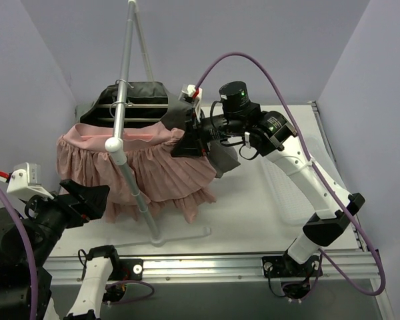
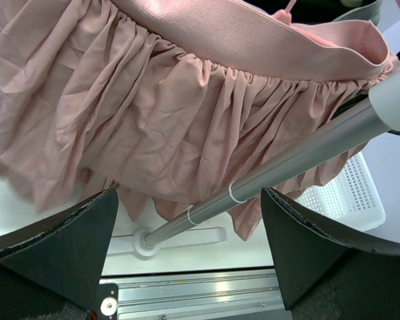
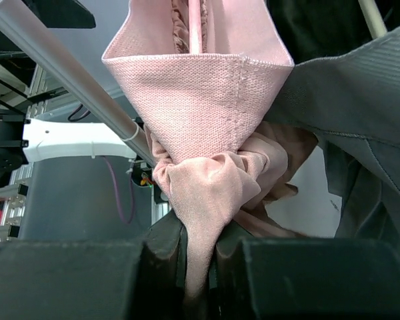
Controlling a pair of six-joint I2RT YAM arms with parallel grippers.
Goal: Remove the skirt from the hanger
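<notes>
Right wrist view shows the right gripper (image 3: 199, 250) clamped on a bunched fold of the pink skirt (image 3: 200, 87) just below its waistband, the skirt hanging beside the metal rail (image 3: 67, 73) and a dark garment (image 3: 360, 120), while the left gripper (image 2: 187, 220) gapes wide in front of the ruffles.

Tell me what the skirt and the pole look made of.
Skirt: thin matte pink cloth, probably woven; it gathers into soft crinkled folds. Waistband: thicker, knit-looking, with a fine ribbed texture. Pole: metal, likely aluminium or steel; silvery brushed sheen.
</notes>
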